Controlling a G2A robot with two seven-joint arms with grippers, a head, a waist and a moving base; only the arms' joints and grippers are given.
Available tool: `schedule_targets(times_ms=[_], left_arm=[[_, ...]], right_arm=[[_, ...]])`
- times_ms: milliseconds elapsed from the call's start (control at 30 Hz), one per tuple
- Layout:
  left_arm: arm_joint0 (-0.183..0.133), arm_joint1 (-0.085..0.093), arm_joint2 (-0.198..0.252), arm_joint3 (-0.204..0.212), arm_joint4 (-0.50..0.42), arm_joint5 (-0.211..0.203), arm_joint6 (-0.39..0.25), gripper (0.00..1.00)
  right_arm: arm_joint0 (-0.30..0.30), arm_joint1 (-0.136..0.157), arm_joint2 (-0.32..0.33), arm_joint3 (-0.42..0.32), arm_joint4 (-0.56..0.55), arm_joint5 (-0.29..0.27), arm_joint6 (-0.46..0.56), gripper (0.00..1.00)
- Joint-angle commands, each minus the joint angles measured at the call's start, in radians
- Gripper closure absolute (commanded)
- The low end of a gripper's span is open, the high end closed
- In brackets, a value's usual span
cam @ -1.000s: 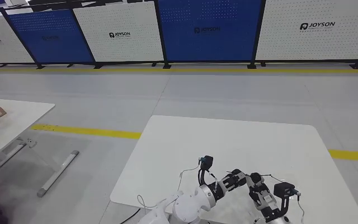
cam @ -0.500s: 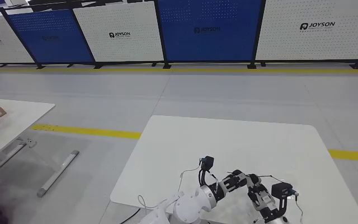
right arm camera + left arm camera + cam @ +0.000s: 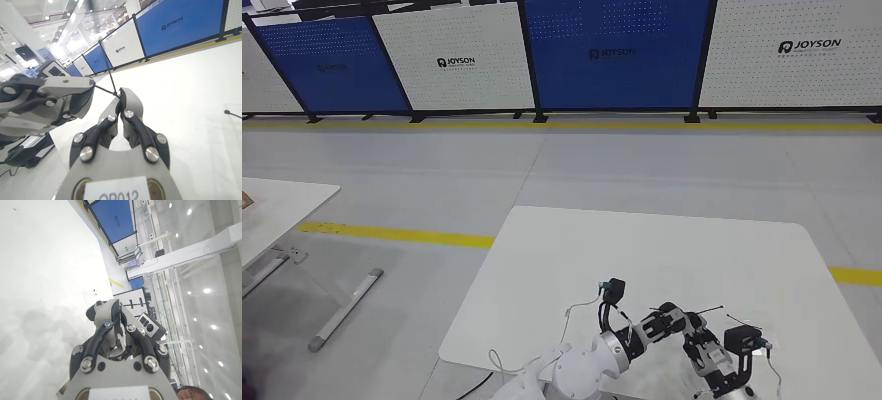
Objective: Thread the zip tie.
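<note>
Both arms drawn in close, forearms converging, wrists angled toward each other. Left pincer [image 3: 119, 311]: fingers pressed together, thin black strip of zip tie [image 3: 112, 81] pinched between pads. Right pincer [image 3: 118, 99]: jaws closed, nipping zip tie at very tips. Seen from right wrist, left pincer sits just beside right one, rolled onto its side, tip near right tip, short run of zip tie spanning gap. Top view: left arm bent in from left, right forearm alongside.
</note>
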Motion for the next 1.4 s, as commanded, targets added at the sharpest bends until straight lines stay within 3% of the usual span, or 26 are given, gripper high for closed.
schedule_targets(times_ms=[0,367,1367], left_arm=[[0.003,0.0,-0.001,-0.003,0.001,-0.008,-0.001,1.0],[0.02,0.004,-0.007,-0.023,-0.002,-0.042,-0.008,1.0],[0.115,0.031,-0.044,-0.148,0.052,-0.111,-0.014,1.0]], right_arm=[[0.0,0.0,-0.001,0.0,-0.004,0.0,-0.002,1.0],[-0.002,0.001,-0.002,0.002,-0.015,0.0,-0.004,1.0],[0.01,0.0,-0.02,0.009,-0.039,0.011,0.006,1.0]])
